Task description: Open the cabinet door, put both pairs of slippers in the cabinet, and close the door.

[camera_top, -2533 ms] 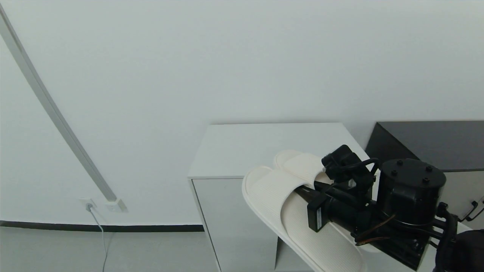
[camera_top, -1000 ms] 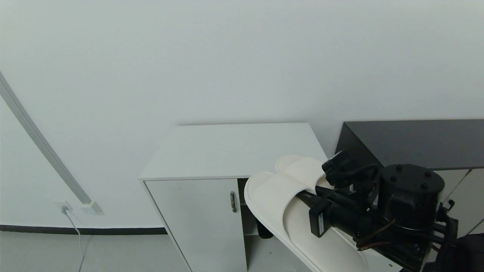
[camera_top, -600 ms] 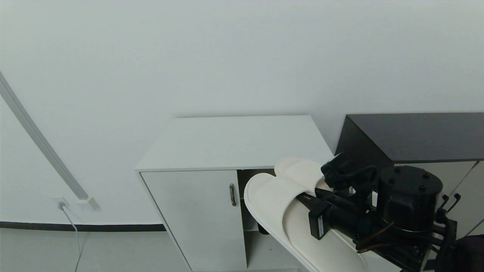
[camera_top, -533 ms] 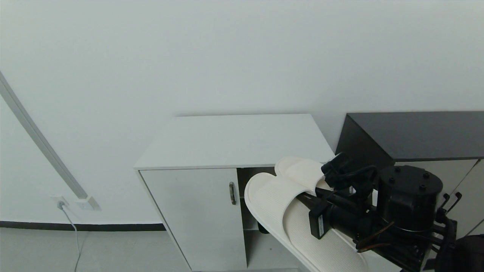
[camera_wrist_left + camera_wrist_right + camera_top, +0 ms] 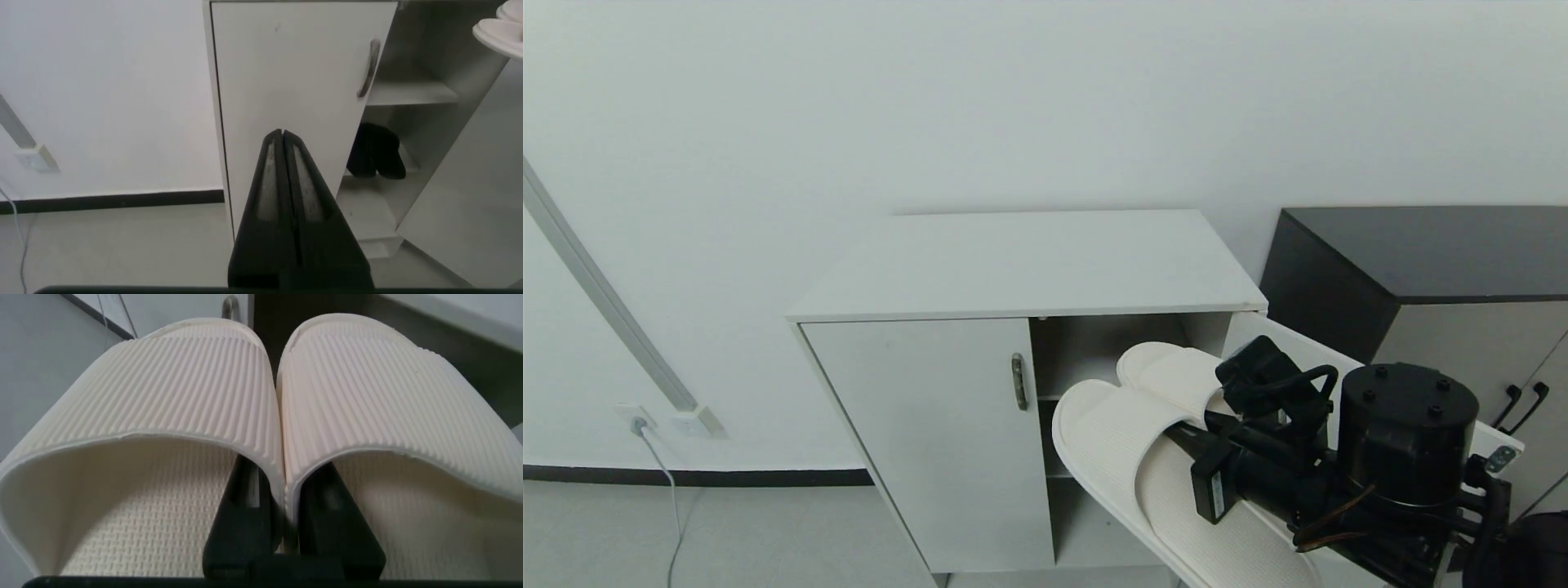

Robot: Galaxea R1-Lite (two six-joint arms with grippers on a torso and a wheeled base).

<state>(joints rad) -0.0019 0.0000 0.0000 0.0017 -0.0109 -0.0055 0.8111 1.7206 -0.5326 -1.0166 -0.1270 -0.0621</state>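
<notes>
Cream slippers (image 5: 1111, 429), gripped together by my right claw (image 5: 282, 518), point toes-first toward the open cabinet (image 5: 1029, 261); my left claw (image 5: 283, 175) is clenched empty.

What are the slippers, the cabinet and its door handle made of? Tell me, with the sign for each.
Slippers: probably soft foam or fabric, matte cream, judging by the ribbed straps and dimpled insoles.
Cabinet: likely laminated board, smooth matte white, judging by the flat panels and crisp edges.
Door handle: seemingly metal, dull grey-brown. It is slim with a slight sheen.
</notes>
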